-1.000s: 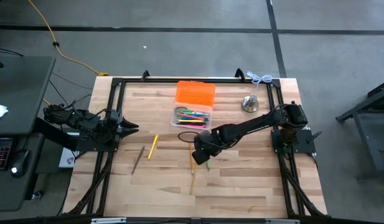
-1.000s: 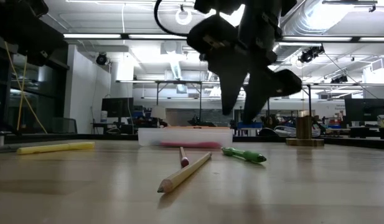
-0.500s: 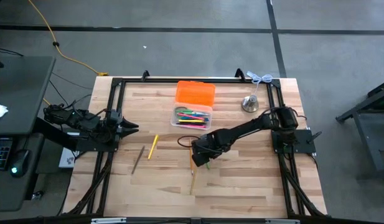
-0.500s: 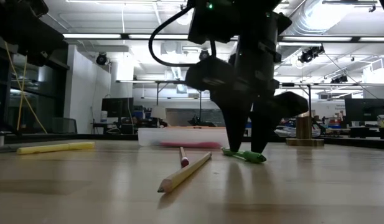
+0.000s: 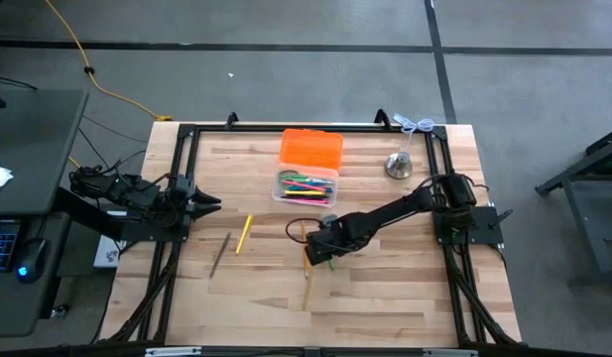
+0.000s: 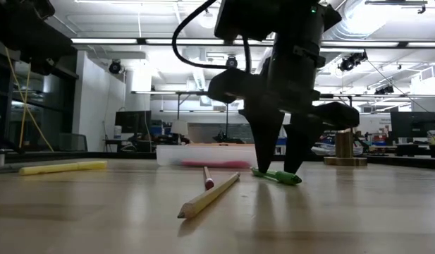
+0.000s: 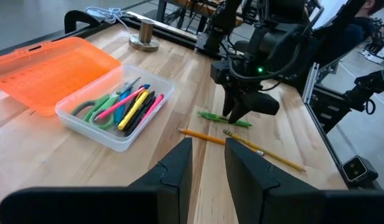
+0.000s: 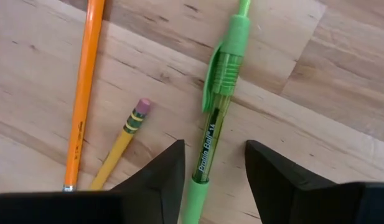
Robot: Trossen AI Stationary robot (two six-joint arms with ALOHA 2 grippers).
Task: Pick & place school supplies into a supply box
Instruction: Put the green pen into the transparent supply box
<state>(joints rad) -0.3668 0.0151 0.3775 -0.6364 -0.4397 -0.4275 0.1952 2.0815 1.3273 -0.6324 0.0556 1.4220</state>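
Tabletop; green pen [image 8: 211, 134] tip cut off.

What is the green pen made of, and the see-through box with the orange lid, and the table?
The green pen looks like glossy plastic: its barrel is partly see-through, with a moulded clip. The clear box with its orange lid also seems plastic, thin and translucent. The table looks like pale wood; grain and plank seams show.

Pen [image 5: 331, 262] betw right fingers [image 8: 163, 177], beside 2 pencils [image 5: 307, 283].
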